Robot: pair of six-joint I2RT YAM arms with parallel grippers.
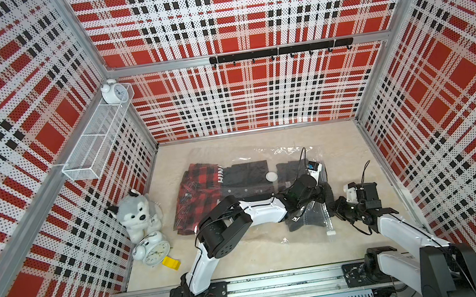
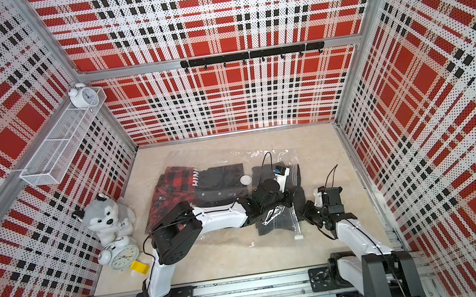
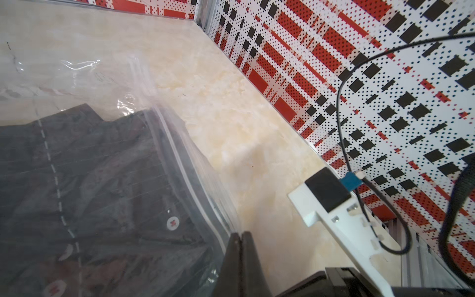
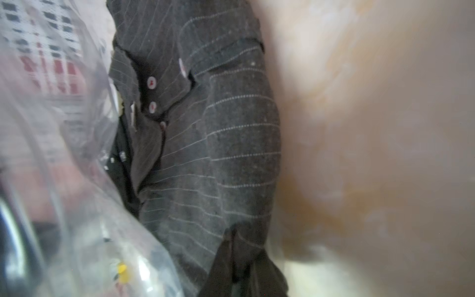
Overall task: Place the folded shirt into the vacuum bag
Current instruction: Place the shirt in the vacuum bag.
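Clear crinkly plastic vacuum bag (image 3: 123, 84), one, its edge clamped tight in the closed left gripper (image 3: 240, 241). One dark pinstriped folded shirt (image 4: 231, 141), pinched in the closed right gripper (image 4: 235, 252).

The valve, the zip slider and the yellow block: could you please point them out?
valve (image 1: 271, 176): a top view, centre of disc.
zip slider (image 1: 331, 233): a top view, its middle.
yellow block (image 1: 171, 263): a top view, upper face.

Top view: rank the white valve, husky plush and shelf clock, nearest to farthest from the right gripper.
1. White valve, on the bag.
2. Husky plush, by the left wall.
3. Shelf clock, high on the left wall.
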